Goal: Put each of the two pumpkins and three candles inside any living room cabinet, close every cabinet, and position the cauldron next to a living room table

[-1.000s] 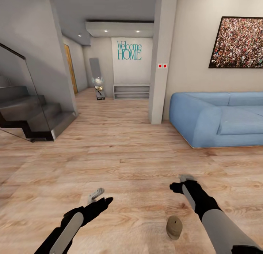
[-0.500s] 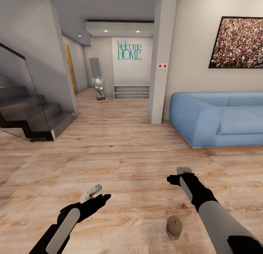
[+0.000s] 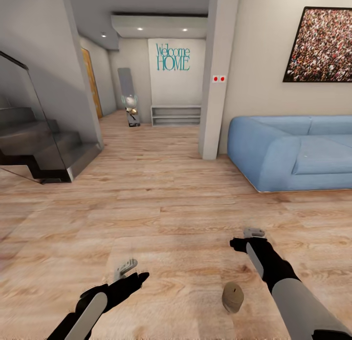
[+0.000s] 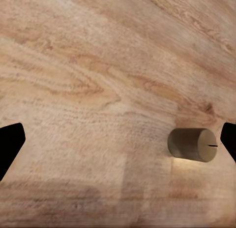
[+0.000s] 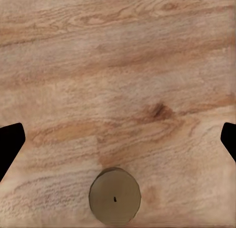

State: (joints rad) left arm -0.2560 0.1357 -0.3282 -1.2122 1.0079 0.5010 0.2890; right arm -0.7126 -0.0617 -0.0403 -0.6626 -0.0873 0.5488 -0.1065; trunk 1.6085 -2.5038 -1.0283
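Head cam: I'm looking over wood floor (image 3: 161, 203) in the living rm. One candle (image 3: 232, 297) stands upright on the floor, near the bottom of view, between my two arms and closer to the R one. Taupe, stubby, tiny dark wick on top.

L gripper (image 3: 128, 270) hangs low over the floor, well apart from the candle, nothing in it. L wrist cam: black fingertips (image 4: 10, 144) sit at opposite edges of frame w/ bare floor between, so fingers spread wide. Candle (image 4: 192, 144) shows off to one side, close to one tip, not between the pads.

R gripper (image 3: 253, 235) is out ahead of the candle, above the floor, empty. R wrist cam: both fingertips (image 5: 10, 142) at the frame edges, spread wide; candle (image 5: 114, 196) seen from above, round top w/ wick dot, not touched.

Surroundings: blue sofa (image 3: 293, 151) at R by the wall, dark crowd picture (image 3: 320, 44) above it, pillar (image 3: 217, 76) w/ two red switches, stairs (image 3: 44, 149) at L, "Welcome HOME" lettering (image 3: 172, 57) down the hall over a low grey shelf (image 3: 175, 115).
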